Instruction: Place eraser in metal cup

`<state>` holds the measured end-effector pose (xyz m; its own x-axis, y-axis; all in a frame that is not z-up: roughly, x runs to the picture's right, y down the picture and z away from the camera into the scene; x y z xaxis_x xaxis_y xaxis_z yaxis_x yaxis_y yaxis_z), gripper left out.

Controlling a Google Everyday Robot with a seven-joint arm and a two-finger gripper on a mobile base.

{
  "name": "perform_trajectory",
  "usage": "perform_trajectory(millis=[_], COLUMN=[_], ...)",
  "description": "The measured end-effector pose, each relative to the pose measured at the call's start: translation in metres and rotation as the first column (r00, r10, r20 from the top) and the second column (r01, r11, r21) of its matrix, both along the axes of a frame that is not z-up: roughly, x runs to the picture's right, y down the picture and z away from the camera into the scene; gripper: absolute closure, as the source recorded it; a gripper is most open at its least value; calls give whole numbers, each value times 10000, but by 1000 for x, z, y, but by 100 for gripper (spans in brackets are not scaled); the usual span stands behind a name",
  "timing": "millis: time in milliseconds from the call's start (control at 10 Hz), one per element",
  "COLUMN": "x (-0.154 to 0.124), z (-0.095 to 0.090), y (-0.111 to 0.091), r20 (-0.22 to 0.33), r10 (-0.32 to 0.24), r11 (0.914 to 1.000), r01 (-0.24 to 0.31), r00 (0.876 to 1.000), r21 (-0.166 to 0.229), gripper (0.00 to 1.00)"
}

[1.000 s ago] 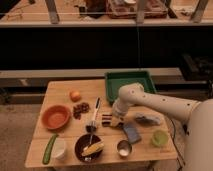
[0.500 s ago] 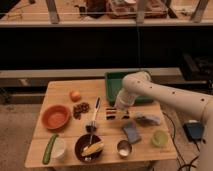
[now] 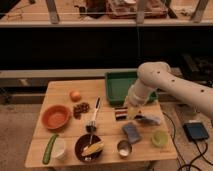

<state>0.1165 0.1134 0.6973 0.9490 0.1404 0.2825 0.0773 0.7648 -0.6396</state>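
Note:
The eraser (image 3: 120, 114), a small dark block with a pale and reddish stripe, is up in the air at my gripper, above the wooden table (image 3: 107, 125). My gripper (image 3: 131, 111) hangs at the end of the white arm (image 3: 155, 80), just right of the eraser and well above the table. The metal cup (image 3: 124, 148), small and shiny with a pale inside, stands upright near the table's front edge, below the eraser and apart from the gripper.
A green tray (image 3: 120, 85) sits at the back. A blue-grey sponge (image 3: 131, 132), a light green cup (image 3: 160, 138) and a dark bag (image 3: 149, 120) are at the right. A dark bowl (image 3: 89, 147), a white cup (image 3: 59, 147), a cucumber (image 3: 48, 148), an orange bowl (image 3: 56, 116), grapes (image 3: 81, 108), an orange fruit (image 3: 75, 95) and a brush (image 3: 94, 117) are at the left.
The arm has lifted and swung back to the right. The gripper has moved right, and the eraser has moved along with it.

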Motion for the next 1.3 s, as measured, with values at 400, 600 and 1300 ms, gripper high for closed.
perform_trajectory(millis=[400, 600, 1300], x=[-1, -3, -34], z=[-24, -23, -65], y=[39, 39, 77], r20=[561, 616, 1136], r10=[-409, -400, -892], r11=[9990, 9990, 9958], r01=[419, 413, 907], r00=[9976, 9973, 9895], r21=[-180, -196, -82], gripper=[100, 100, 100])
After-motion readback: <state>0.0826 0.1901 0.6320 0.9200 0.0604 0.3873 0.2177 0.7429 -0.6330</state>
